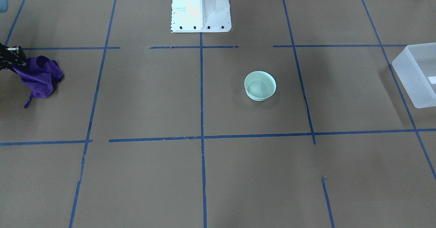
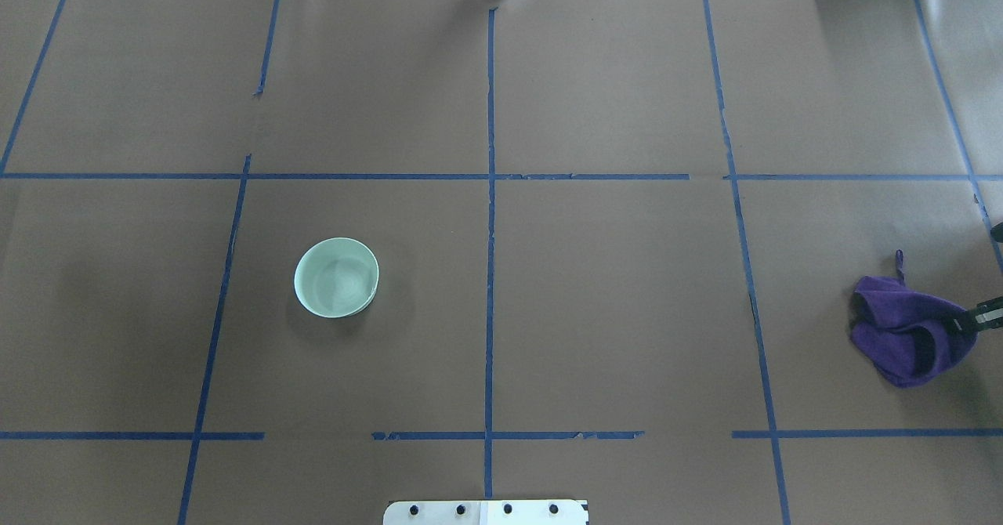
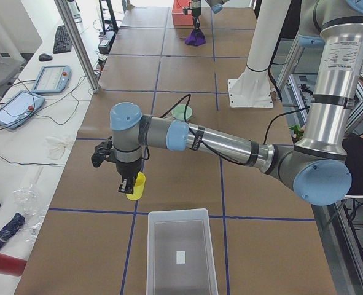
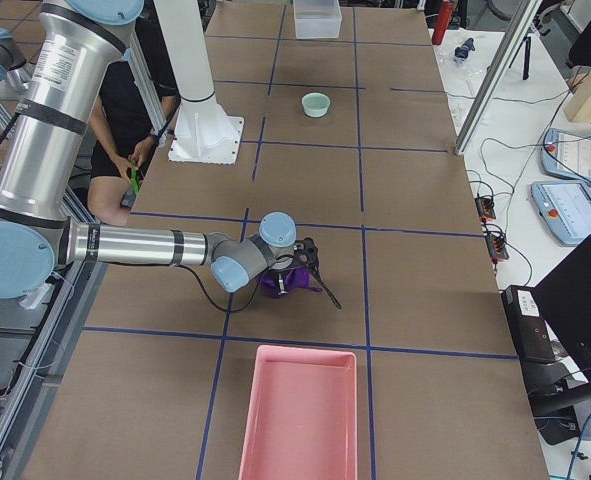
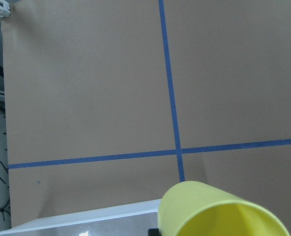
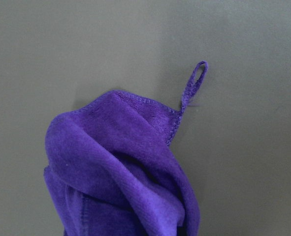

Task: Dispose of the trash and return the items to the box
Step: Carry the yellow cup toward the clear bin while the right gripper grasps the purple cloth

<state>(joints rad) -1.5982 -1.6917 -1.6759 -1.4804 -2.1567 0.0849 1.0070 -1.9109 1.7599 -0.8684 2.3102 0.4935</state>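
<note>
Left tool point(image 3: 127, 187) was clamped on the cup point(image 3: 136, 187), by one side of its wall near the rim as far as I could tell. The cup hung tipped over above the worktop point(image 2: 611, 290), just short of the box point(image 3: 181, 252), not over it yet. From the wrist view, the cup's mouth faced the camera with the box's edge right under it.

The cup looked like thin, smooth plastic, so my guess is light, stiff and a bit slippery. A pinch across the rim wall seemed like the sane grip, and squeezing harder would probably just flex it.

Right tool point(image 2: 962, 324) was still closing on a bunched purple cloth point(image 2: 901, 329) well off on the other side. That one's soft and floppy, so it would drape from wherever it's grabbed. The green bowl point(image 2: 337, 277) sat alone on the worktop, untouched.
</note>
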